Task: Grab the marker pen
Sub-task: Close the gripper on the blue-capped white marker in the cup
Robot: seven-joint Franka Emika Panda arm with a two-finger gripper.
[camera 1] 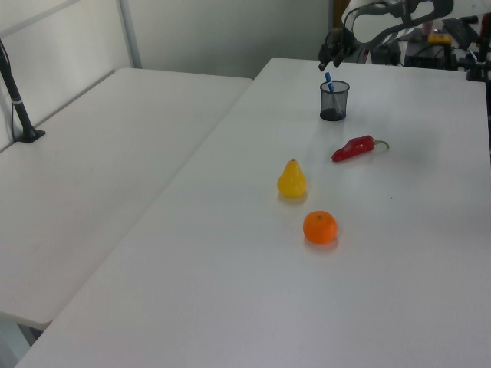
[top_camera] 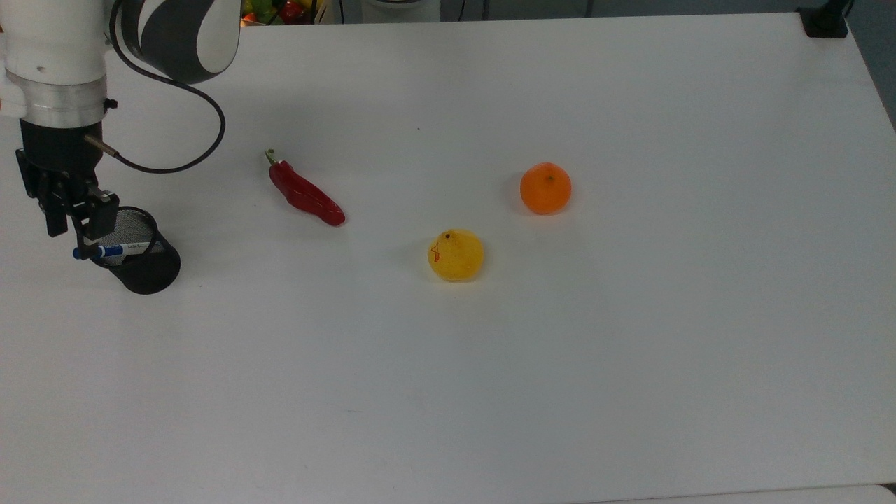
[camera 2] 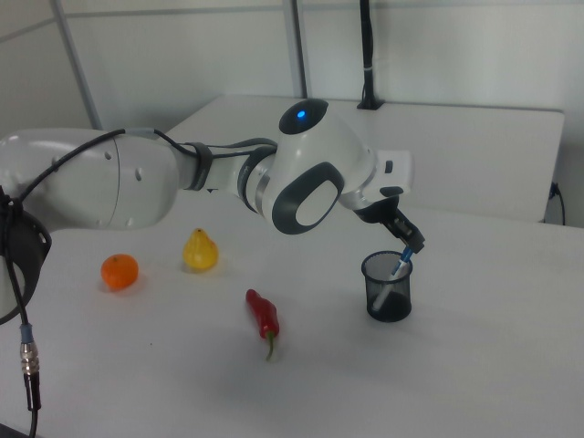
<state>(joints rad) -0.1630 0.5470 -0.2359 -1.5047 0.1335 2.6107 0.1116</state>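
Top view, white table (top_camera: 560,385), open hand (top_camera: 70,218) straddling marker pen (top_camera: 115,249) cap

On the white worktop (camera 2: 474,365) stands a black mesh pen cup (camera 2: 388,286), with the marker pen (camera 2: 399,267) leaning inside it, blue cap uppermost above the rim. The arm's gripper (camera 2: 412,243) hangs right at that cap. To the right view's left lie a red chilli (camera 2: 263,315), a yellow pear (camera 2: 201,251) and an orange (camera 2: 119,271), well apart from the cup.
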